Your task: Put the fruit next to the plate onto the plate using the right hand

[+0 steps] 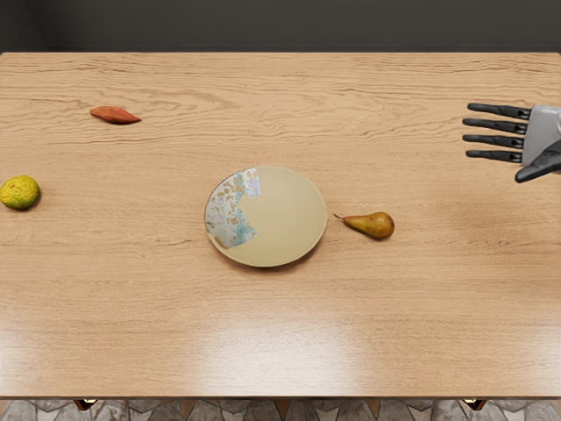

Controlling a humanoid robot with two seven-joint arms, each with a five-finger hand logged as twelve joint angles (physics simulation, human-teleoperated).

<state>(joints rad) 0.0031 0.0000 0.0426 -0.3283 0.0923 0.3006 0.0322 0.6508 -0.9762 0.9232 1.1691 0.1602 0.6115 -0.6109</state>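
It was judged that the pear should be taken from above across its broad body, not by the stem. The right hand was noted open, nothing held. The pear was found at the plate's 3 o'clock, just beside it, and at the hand's 8 o'clock, well apart.

Pear just right of plate; right hand far right, fingers spread, empty.
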